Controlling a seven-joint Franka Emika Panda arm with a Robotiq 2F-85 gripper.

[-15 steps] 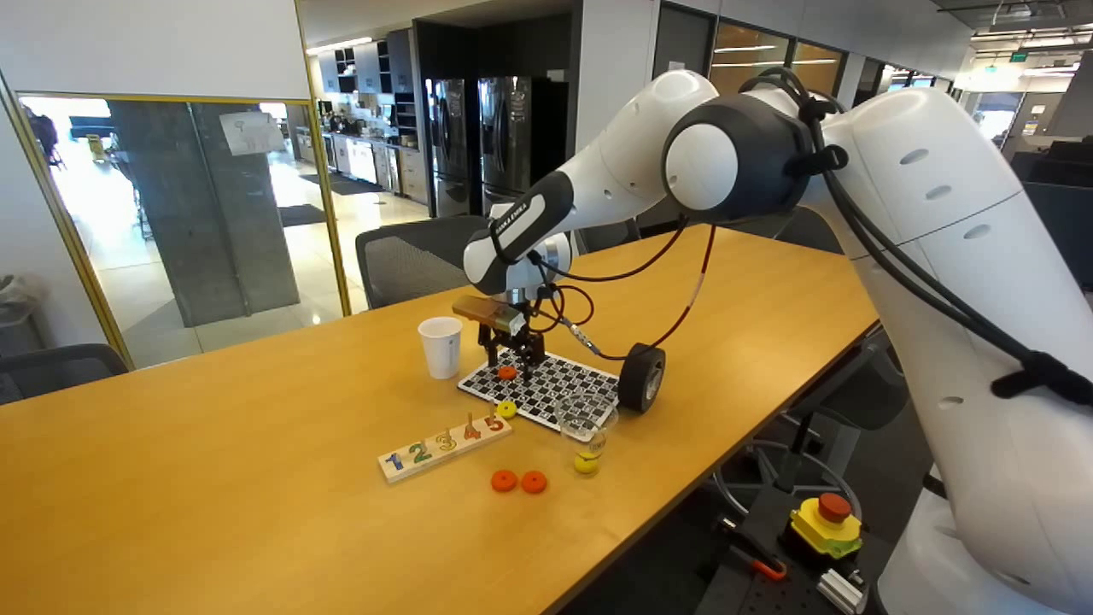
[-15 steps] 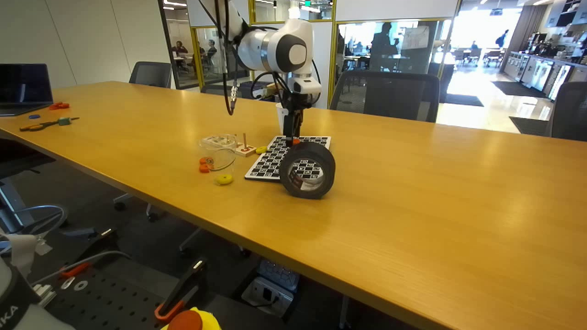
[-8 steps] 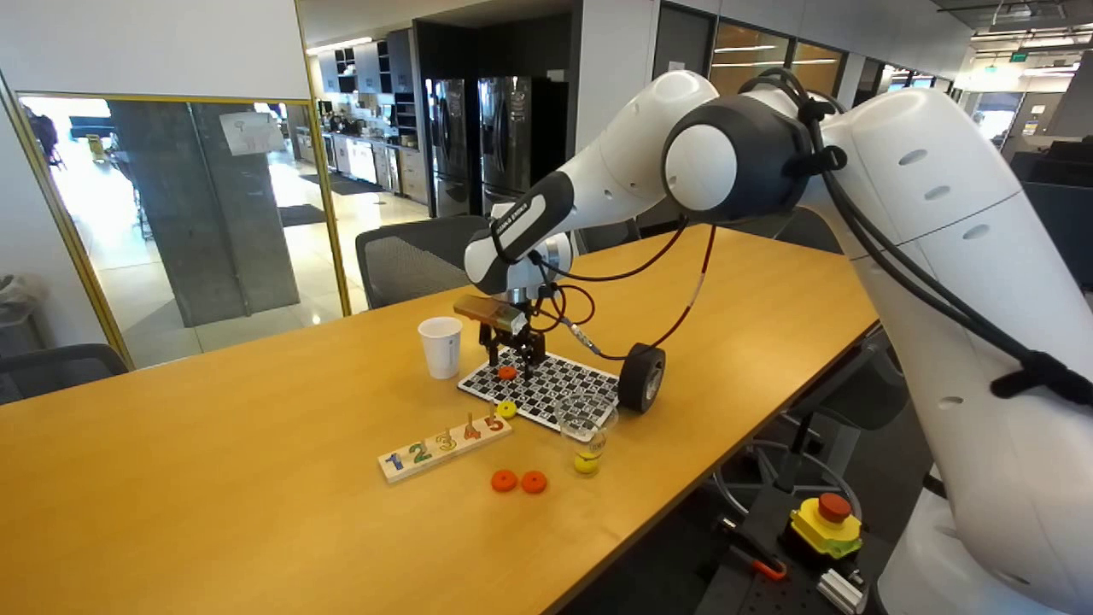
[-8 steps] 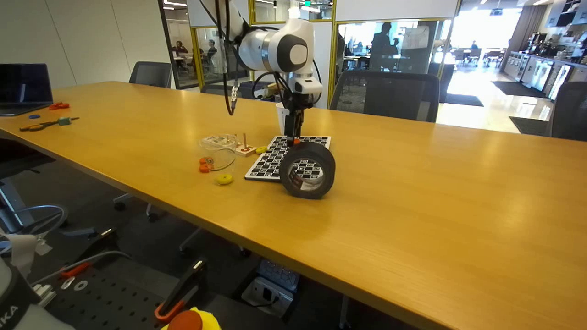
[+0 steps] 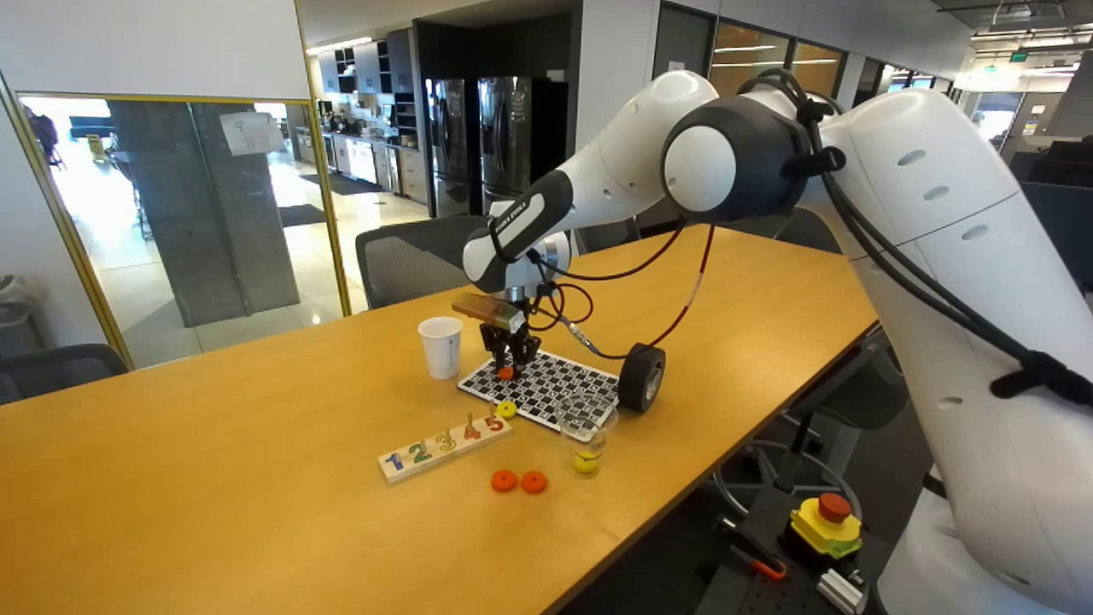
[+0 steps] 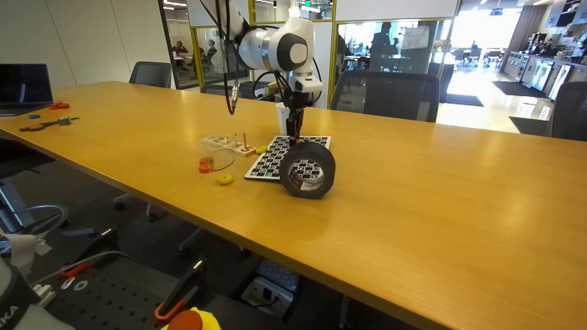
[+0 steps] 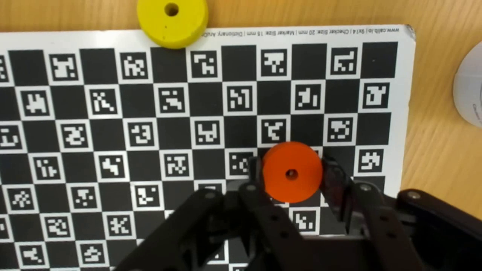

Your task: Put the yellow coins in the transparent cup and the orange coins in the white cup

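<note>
Low in the centre of an exterior view, 2 orange coins (image 5: 504,481) lay side by side on the desk (image 5: 256,478); to their right, the transparent cup (image 5: 586,437) held 1 yellow coin (image 5: 586,463). Beyond, a 2nd yellow coin (image 5: 506,410) sat at the edge of the checkered board (image 5: 559,384), beside the wooden strip (image 5: 446,448) numbered 1 to 5. Mid-frame, the claw (image 5: 509,370) grasped a 3rd orange coin (image 7: 290,184) over the board; the white cup (image 5: 441,348) stood upright to its left.
</note>
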